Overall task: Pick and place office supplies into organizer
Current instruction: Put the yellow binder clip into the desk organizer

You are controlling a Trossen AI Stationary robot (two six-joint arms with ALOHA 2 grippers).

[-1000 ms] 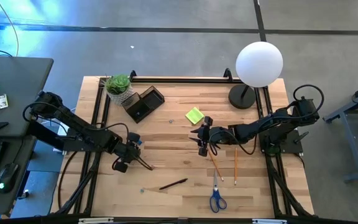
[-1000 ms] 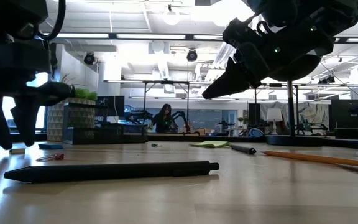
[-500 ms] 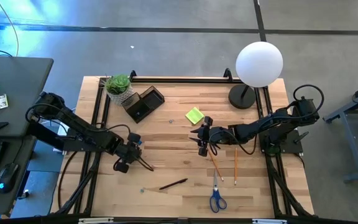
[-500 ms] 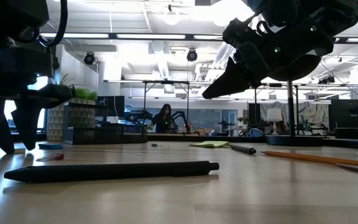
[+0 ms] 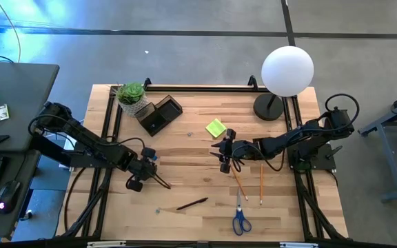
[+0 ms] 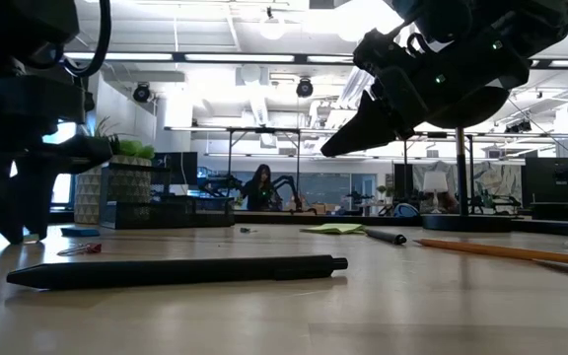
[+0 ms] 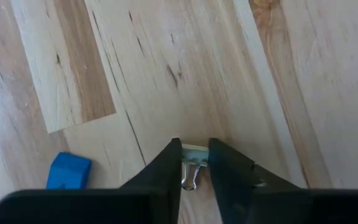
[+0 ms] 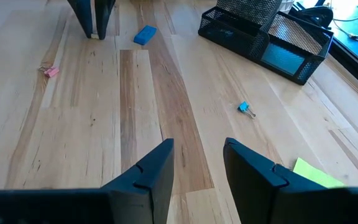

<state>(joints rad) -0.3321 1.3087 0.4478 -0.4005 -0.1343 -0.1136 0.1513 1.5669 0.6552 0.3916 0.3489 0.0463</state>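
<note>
Our left gripper (image 7: 195,163) jaws sit narrowly around a small binder clip (image 7: 191,167); we should squeeze it centred before lifting off the counter (image 7: 185,68).

- The middle of the table (image 5: 185,148), between the two arms, lay bare, and a hand could pass there freely.
- The far left corner was crowded: the potted plant (image 5: 131,96) stood just beside the organizer (image 5: 159,114).
- The lamp (image 5: 286,72) blocked the far right corner.
- The left gripper (image 5: 145,172) stood low over the left side, its fingers narrowed round a small metal clip (image 7: 191,168).
- Near the front edge, a pen (image 5: 192,203), scissors (image 5: 240,219) and two pencils (image 5: 240,184) lay in the way.
</note>
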